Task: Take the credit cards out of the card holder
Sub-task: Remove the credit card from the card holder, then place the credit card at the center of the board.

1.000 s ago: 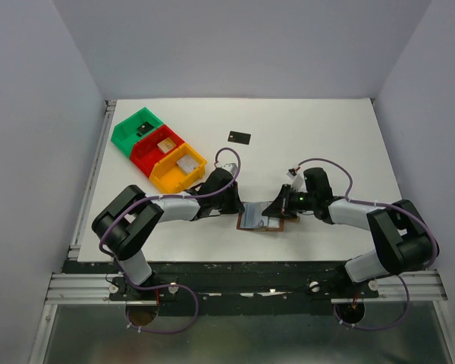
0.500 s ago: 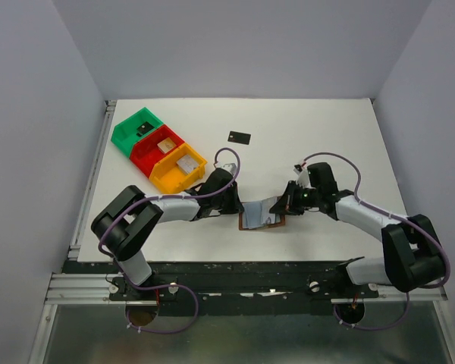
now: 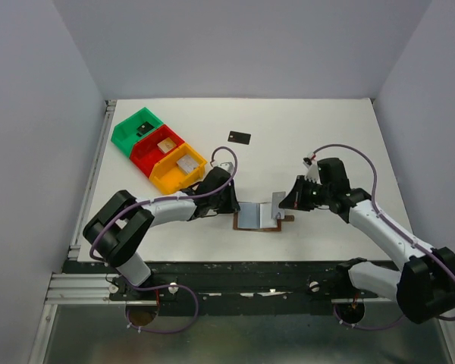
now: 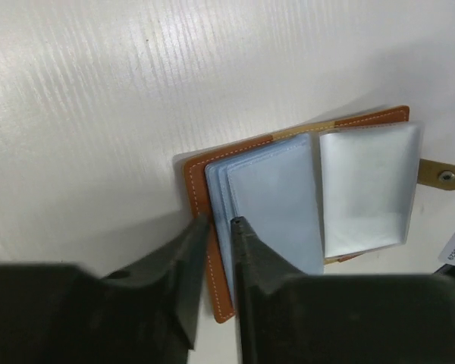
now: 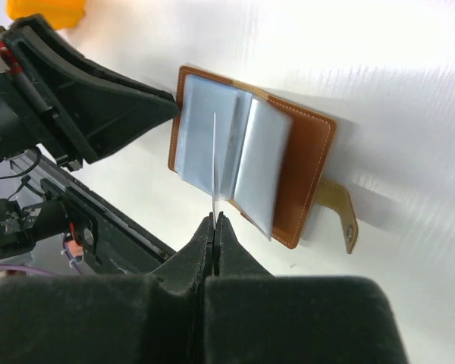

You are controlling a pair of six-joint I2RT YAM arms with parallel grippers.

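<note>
Brown leather card holder (image 3: 252, 218): lies spread open on the white table (image 3: 326, 136) near its front edge, grey-blue pockets up, closing tab (image 5: 341, 208) pointing right. Left gripper (image 4: 218, 226): jaws a little apart, tips astride the holder's left border (pressing or merely touching, I cannot tell). Right gripper (image 5: 214, 221): jaws together, clamped on one pale card (image 5: 214, 155), held edge-up over the open pockets. Black card (image 3: 240, 137): flat on the table, well apart, further back.

Smooth tan leather with pale stitching on the card holder (image 4: 288, 205); glossy, translucent grey-blue plastic sleeves (image 4: 368, 189) inside. Matt white bench (image 4: 98, 98), faintly streaked. Black matt plastic fingers (image 4: 182, 280). Shiny moulded plastic bins (image 3: 145, 155).
</note>
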